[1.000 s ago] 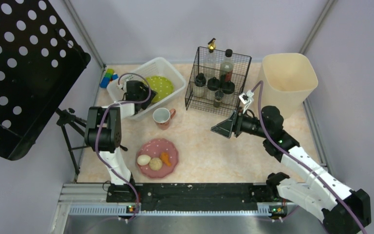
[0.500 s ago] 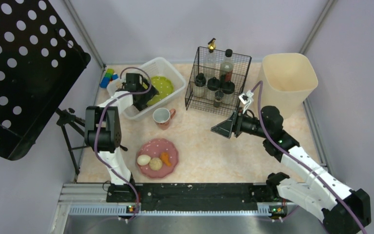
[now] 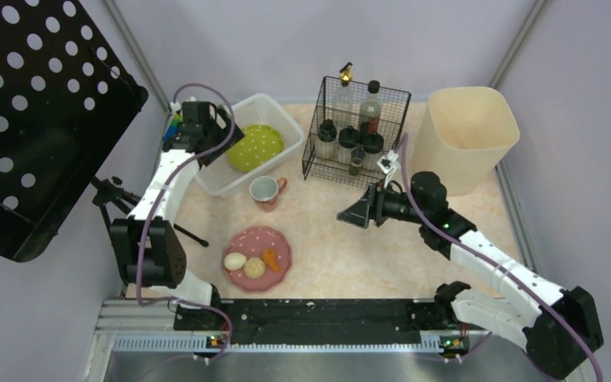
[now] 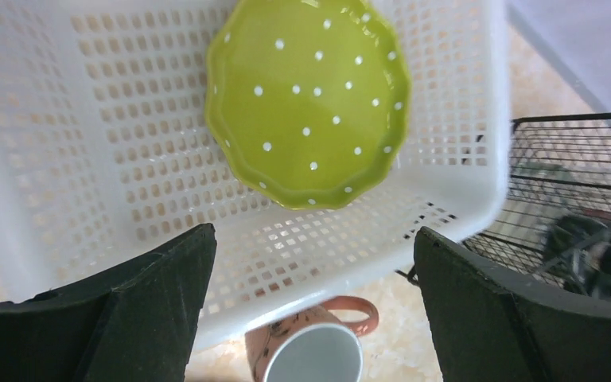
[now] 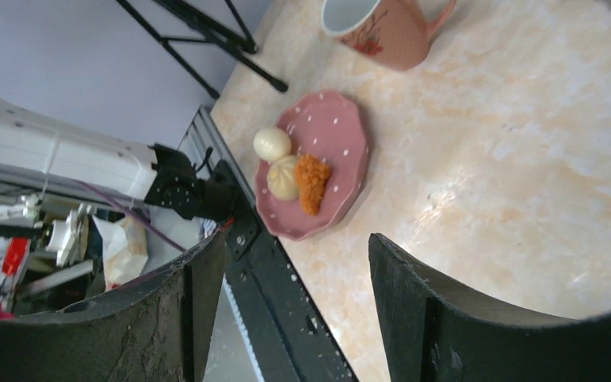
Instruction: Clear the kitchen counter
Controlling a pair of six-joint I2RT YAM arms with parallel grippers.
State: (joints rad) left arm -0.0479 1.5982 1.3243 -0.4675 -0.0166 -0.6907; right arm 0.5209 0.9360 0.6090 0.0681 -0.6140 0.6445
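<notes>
On the kitchen counter [image 3: 350, 255] stand a pink mug [image 3: 266, 192] and a pink plate [image 3: 258, 256] carrying two buns and a fried piece. A green dotted plate [image 3: 254, 147] lies in the white basket [image 3: 285, 119]. My left gripper [image 3: 221, 137] hovers open above the basket's left side, nothing between its fingers. In the left wrist view the green plate [image 4: 310, 103] lies below, and the mug [image 4: 310, 354] peeks out past the basket rim [image 4: 310, 270]. My right gripper [image 3: 348, 213] hangs open and empty over mid-counter. Its wrist view shows the pink plate [image 5: 314, 163] and the mug [image 5: 382, 28].
A black wire rack [image 3: 356, 131] of bottles stands at the back. A beige bin [image 3: 465, 135] sits at the back right. A black perforated panel [image 3: 32, 119] on a tripod [image 3: 115, 199] stands off the left edge. Metal rails border the counter.
My left gripper has opened wide and drawn back up and to the left from the basket's middle, uncovering the green plate. My right gripper has shifted slightly left.
</notes>
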